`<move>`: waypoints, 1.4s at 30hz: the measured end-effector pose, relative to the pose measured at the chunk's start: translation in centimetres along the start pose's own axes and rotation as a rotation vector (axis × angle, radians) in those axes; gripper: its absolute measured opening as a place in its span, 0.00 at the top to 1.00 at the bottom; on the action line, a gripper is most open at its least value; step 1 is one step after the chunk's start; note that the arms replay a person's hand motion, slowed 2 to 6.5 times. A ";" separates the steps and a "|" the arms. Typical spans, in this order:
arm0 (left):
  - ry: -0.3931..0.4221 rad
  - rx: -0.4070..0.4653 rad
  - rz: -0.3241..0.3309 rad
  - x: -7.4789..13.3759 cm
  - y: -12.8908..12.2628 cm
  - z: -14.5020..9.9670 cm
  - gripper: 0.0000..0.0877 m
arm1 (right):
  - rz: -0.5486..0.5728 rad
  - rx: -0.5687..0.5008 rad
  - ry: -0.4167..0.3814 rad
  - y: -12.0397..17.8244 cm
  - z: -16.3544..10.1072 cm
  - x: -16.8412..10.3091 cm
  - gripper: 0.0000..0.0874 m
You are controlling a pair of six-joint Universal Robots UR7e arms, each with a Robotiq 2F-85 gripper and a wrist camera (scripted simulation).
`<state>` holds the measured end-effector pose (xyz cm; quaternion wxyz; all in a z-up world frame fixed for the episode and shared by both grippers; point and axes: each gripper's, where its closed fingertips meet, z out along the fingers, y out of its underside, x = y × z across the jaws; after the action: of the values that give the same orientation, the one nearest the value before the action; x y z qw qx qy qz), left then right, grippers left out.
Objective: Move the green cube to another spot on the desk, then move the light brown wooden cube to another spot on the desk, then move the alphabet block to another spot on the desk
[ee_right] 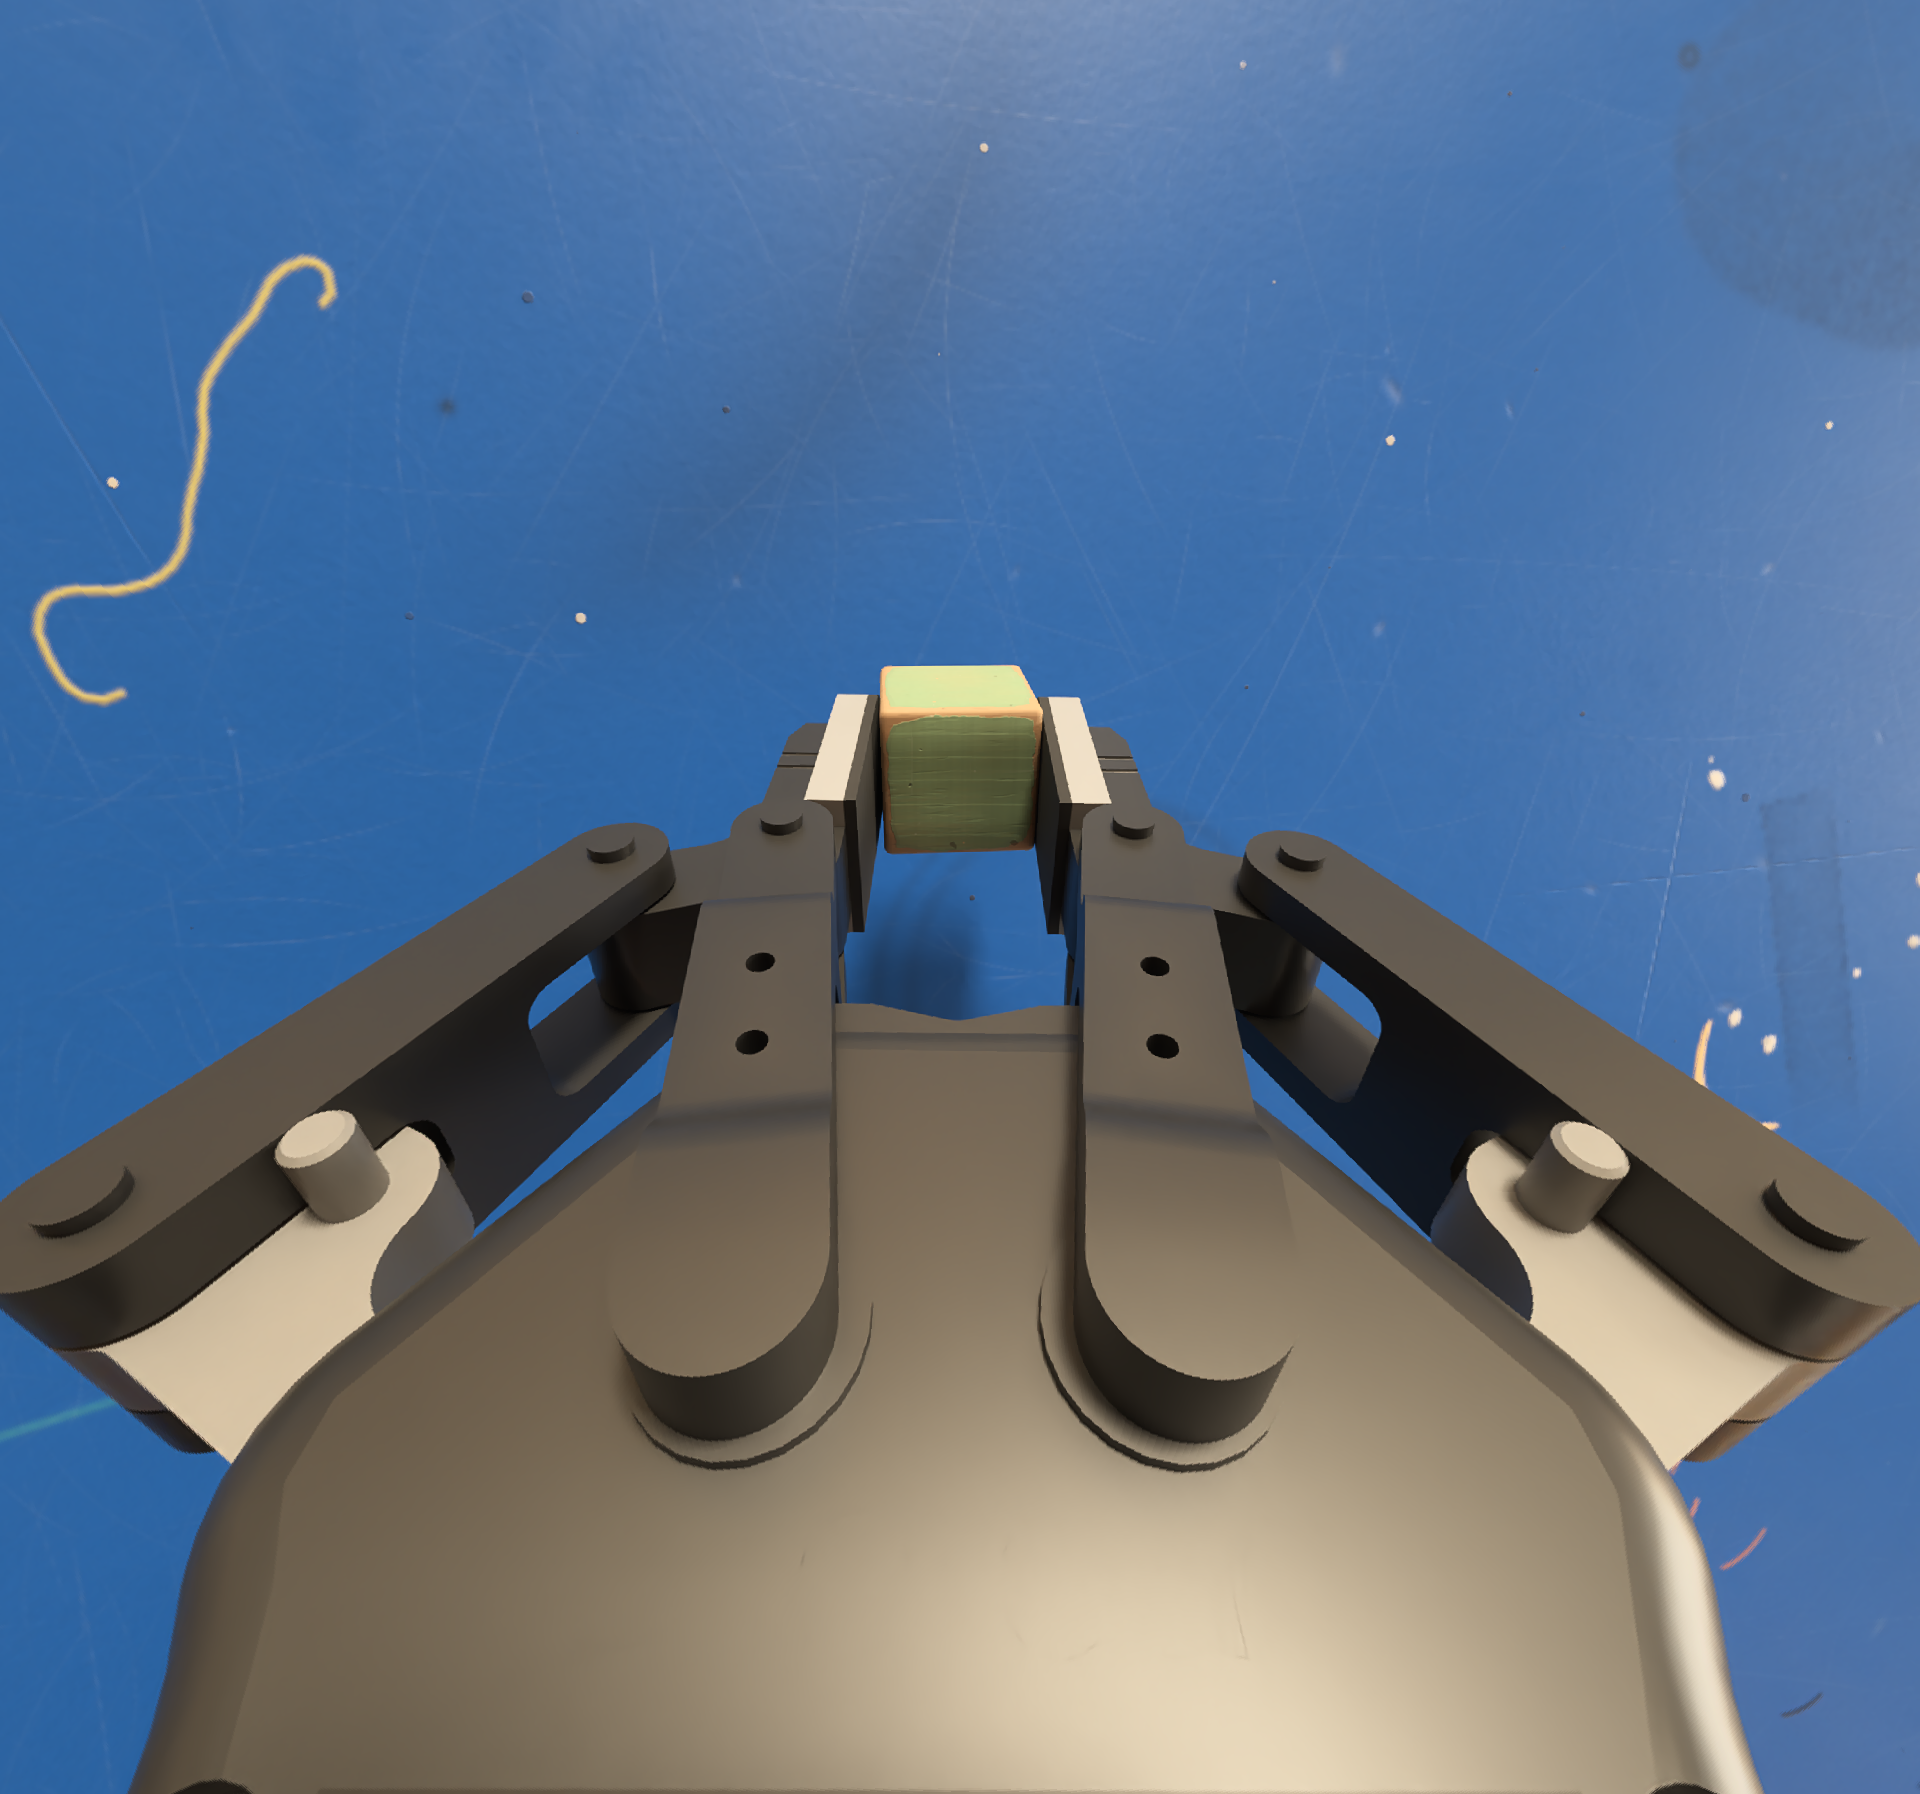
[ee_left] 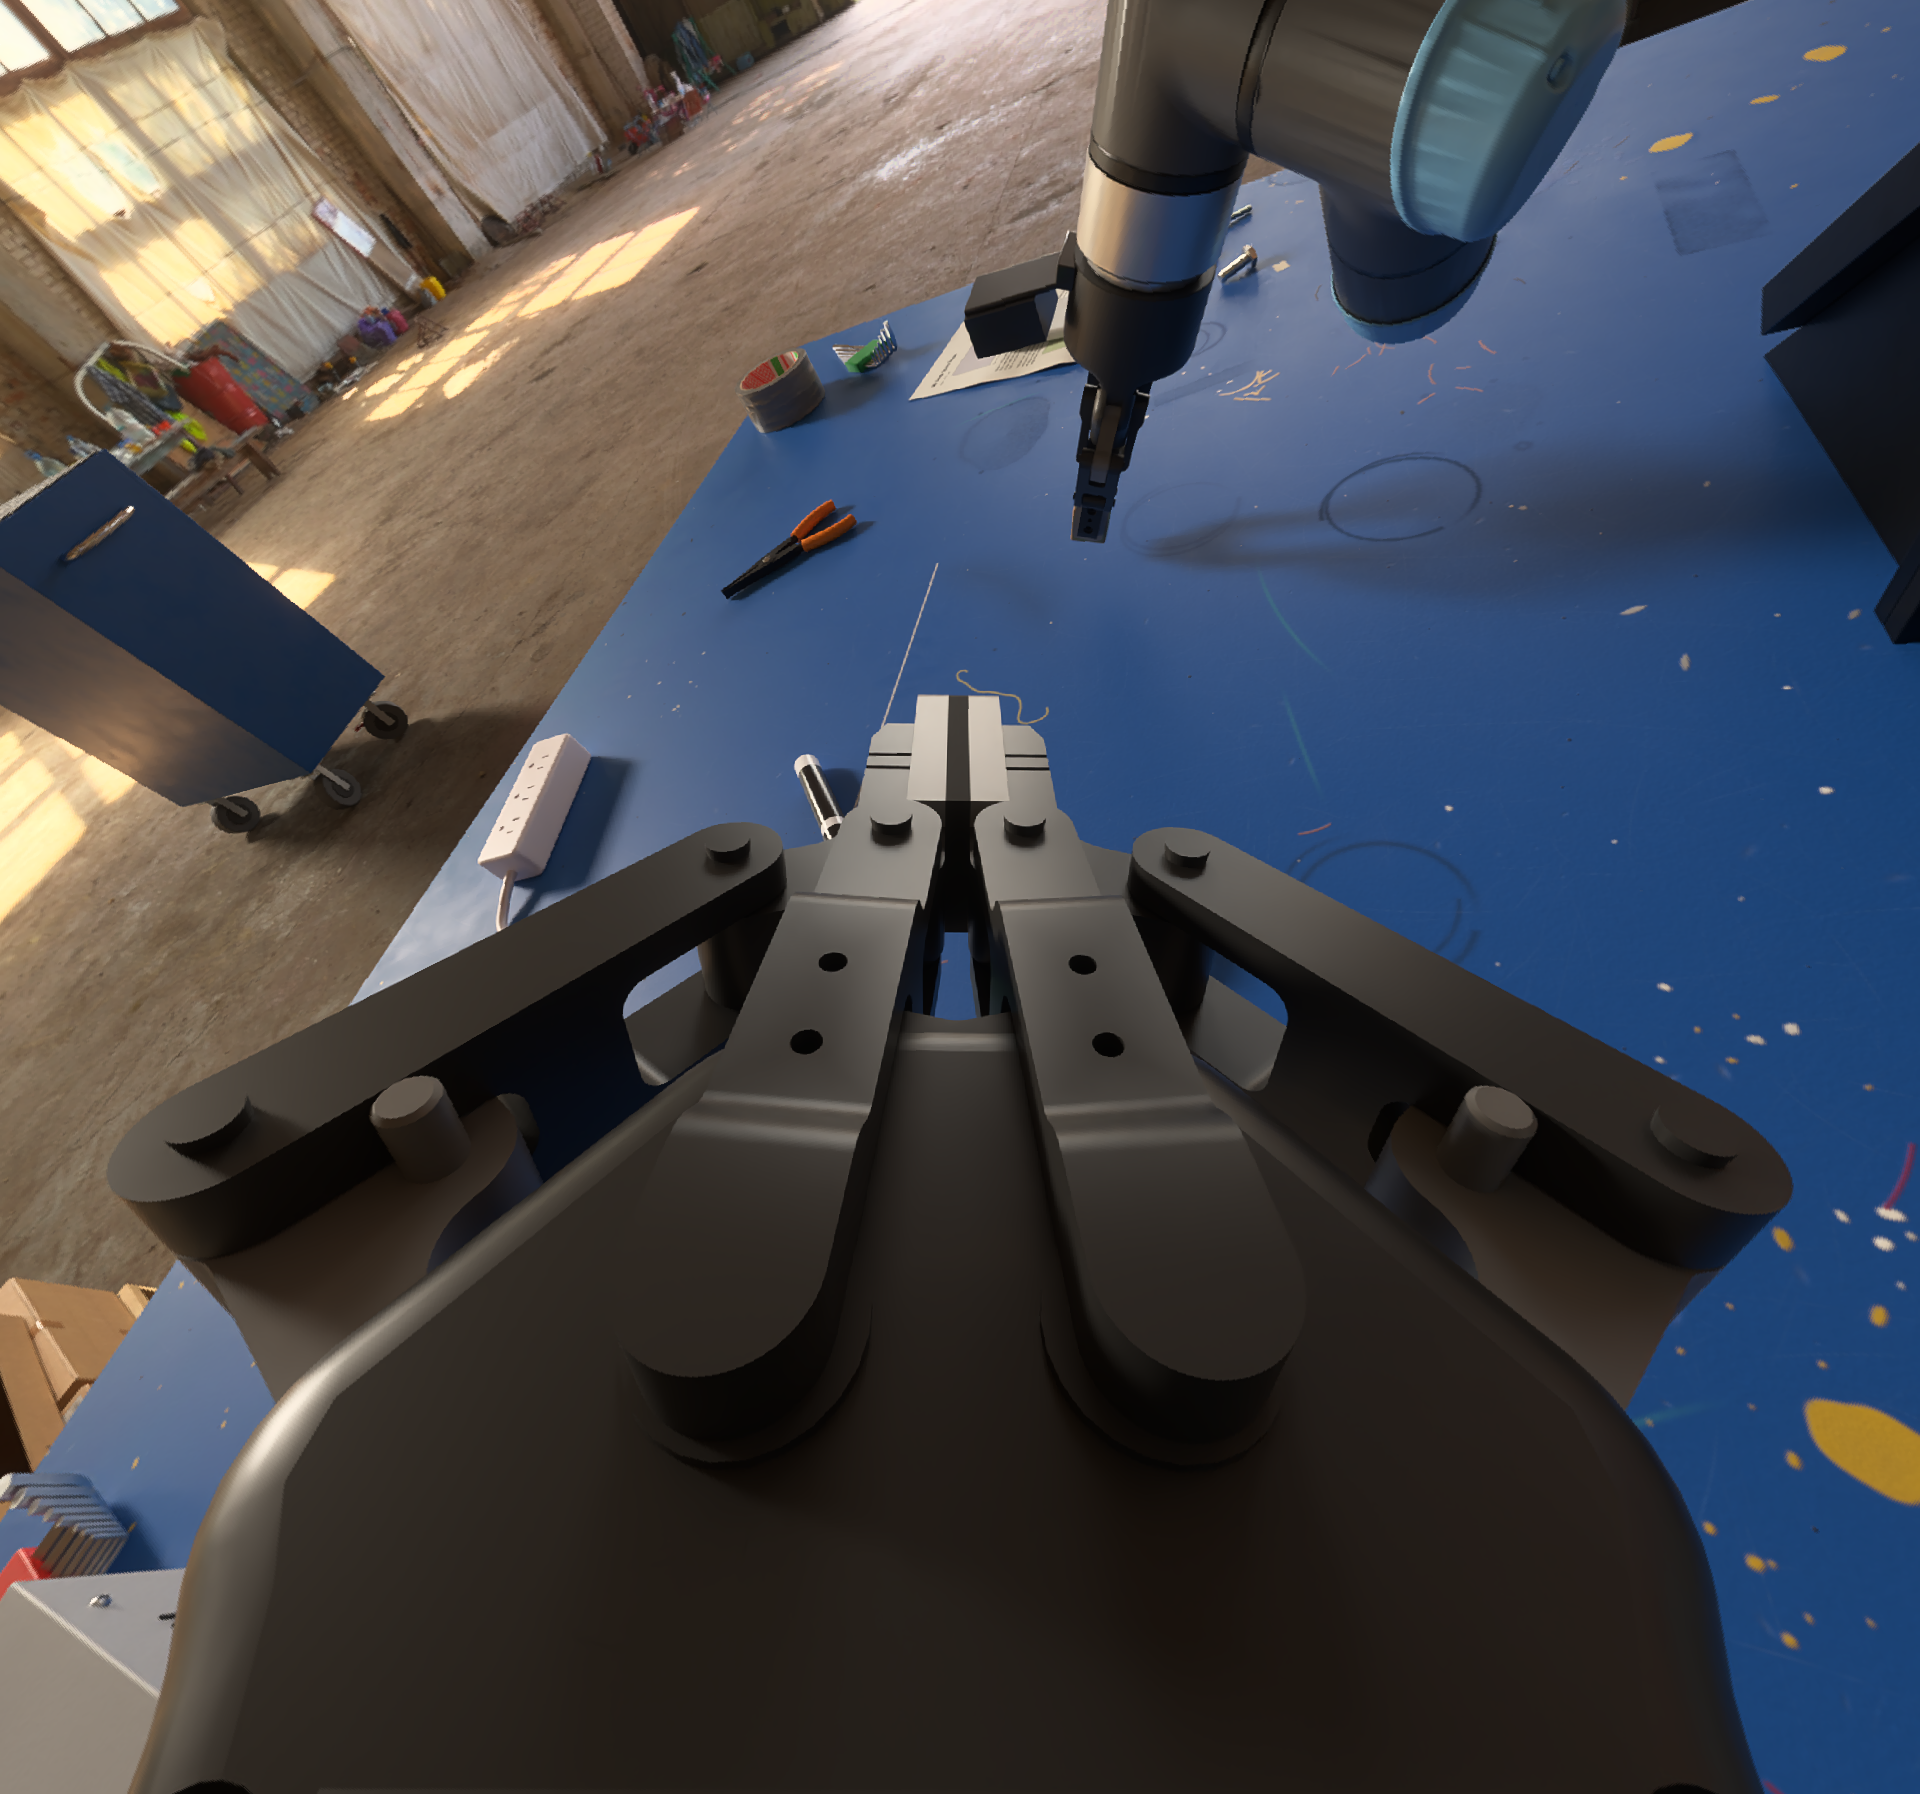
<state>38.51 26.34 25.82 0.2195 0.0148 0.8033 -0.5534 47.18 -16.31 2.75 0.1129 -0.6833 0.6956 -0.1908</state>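
In the right wrist view my right gripper [ee_right: 958, 757] is shut on the green cube [ee_right: 958, 778], a small block with pale wooden edges, held between the two pads over the blue desk [ee_right: 1247, 342]. In the left wrist view my left gripper [ee_left: 958, 747] is shut and empty, high above the desk [ee_left: 1455, 705]. The right arm and its gripper [ee_left: 1091, 518] show farther off there, pointing down just above the desk; the cube cannot be made out in that view. The light brown wooden cube and the alphabet block are not in view.
Orange-handled pliers [ee_left: 795, 547], a tape roll [ee_left: 781, 387], a white power strip [ee_left: 535, 804], a marker [ee_left: 818, 795] and a paper sheet [ee_left: 997, 362] lie along the desk's left side. A dark box [ee_left: 1860, 373] stands at the right. A blue cart [ee_left: 166, 643] is on the floor.
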 end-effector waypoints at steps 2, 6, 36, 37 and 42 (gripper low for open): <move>0.001 -0.001 -0.001 0.0 0.0 0.0 1.00 | 0.001 -0.006 -0.002 0.1 0.1 0.0 0.70; 0.002 -0.003 -0.002 0.0 0.1 0.1 1.00 | 0.002 -0.018 -0.005 0.2 0.2 -0.1 0.70; 0.008 -0.017 0.001 0.3 0.3 0.5 1.00 | 0.027 -0.048 -0.018 0.7 1.0 -0.1 0.70; 0.008 -0.017 0.002 0.3 0.3 0.5 1.00 | 0.030 -0.048 -0.018 0.7 1.0 -0.1 0.70; 0.008 -0.021 0.004 0.3 0.3 0.5 1.00 | 0.042 -0.041 -0.020 0.6 0.8 0.0 0.67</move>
<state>38.49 25.95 25.27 0.2174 0.0163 0.8098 -0.5447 46.97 -16.38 1.82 0.1098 -0.6725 0.7125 -0.1674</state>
